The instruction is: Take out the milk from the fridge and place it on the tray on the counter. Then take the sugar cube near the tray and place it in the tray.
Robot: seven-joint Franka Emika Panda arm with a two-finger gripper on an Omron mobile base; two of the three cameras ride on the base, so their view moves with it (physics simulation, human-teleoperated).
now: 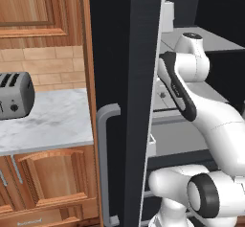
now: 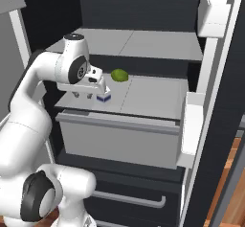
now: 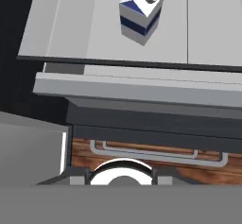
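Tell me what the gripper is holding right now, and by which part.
Nothing is held. The gripper hangs above the fridge shelf, and the milk carton stands free on it, ahead of the fingers.

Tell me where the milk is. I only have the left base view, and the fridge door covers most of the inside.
Observer: The milk stands upright on a grey fridge shelf, near its front edge.
Operator: Grasped?
Observer: No. The gripper is right beside it, fingers apart, with nothing between them.
Operator: Anything else on that shelf?
Observer: One round green fruit, behind the milk.
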